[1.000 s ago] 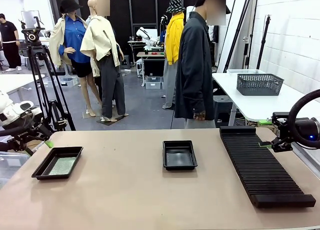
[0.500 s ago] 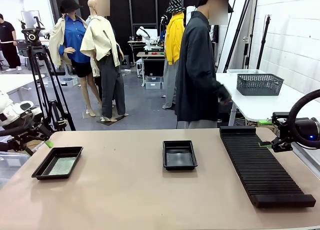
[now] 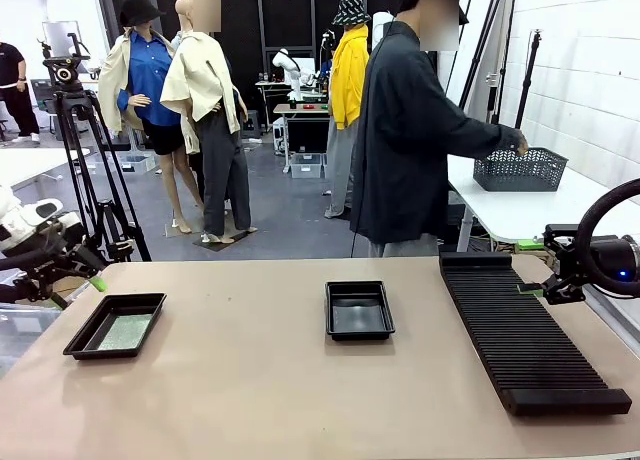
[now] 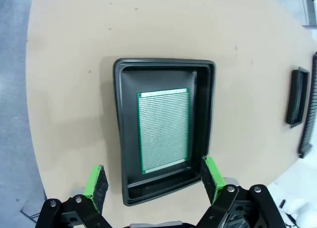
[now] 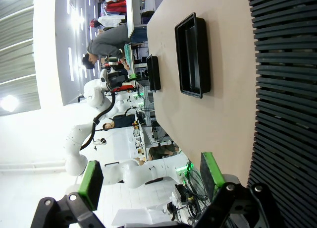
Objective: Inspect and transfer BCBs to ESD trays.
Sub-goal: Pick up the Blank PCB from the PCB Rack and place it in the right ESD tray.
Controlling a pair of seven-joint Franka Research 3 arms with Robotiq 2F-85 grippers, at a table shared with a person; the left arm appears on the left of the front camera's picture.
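One green board (image 4: 163, 130) — a pale, finely speckled face inside a darker green edge — lies flat on the floor of the black tray (image 4: 119, 139) near the worktop's left edge, its long sides running with the tray's. The left hand (image 4: 154, 179) hangs over that tray's end, fingers spread wide, holding nothing. A second black tray (image 3: 330, 315) sits mid-worktop. The right hand (image 5: 151, 178) is just as wide and empty, beside the long ribbed rack (image 3: 525, 345) on the right. The worktop (image 3: 250, 400) is plain tan. Beyond it a person (image 3: 400, 150) in a dark jacket reaches to a grey mesh basket (image 3: 520, 168) on a second, white worktop — a tripod (image 3: 85, 160) stands left on the grey floor.
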